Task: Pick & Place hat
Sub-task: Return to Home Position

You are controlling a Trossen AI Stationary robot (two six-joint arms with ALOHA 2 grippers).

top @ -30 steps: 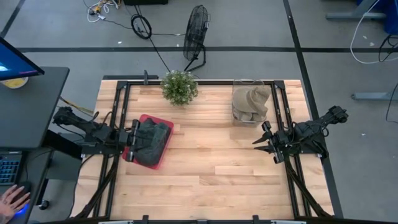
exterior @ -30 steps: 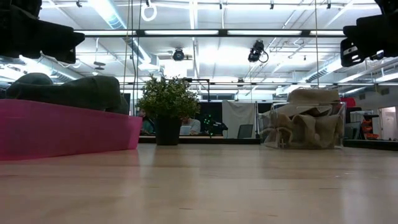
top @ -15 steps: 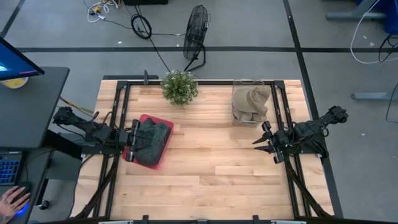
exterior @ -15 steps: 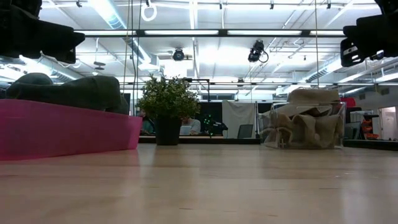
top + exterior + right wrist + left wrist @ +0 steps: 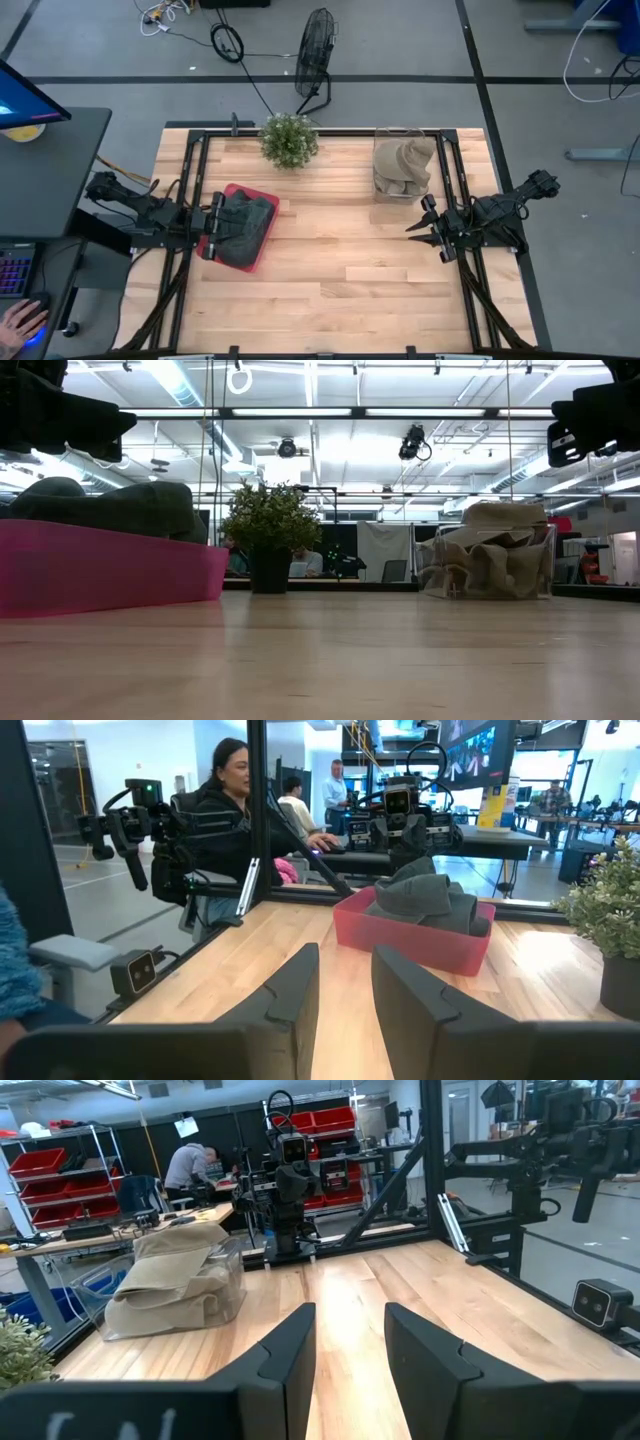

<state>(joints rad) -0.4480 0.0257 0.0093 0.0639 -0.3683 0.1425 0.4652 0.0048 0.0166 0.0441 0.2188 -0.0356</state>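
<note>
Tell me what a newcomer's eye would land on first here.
Two bins stand out: the transparent bin at the far right, heaped above its rim with brown caps, and the pink bin at the left holding dark caps. A potted plant stands between them at the far edge. The left gripper and right gripper wait open at the sides.

I can read no words, numbers or brands in any view. Pale marks (image 5: pixel 110 1427) on my left hand (image 5: pixel 350 1312) are too blurred to make out.
</note>
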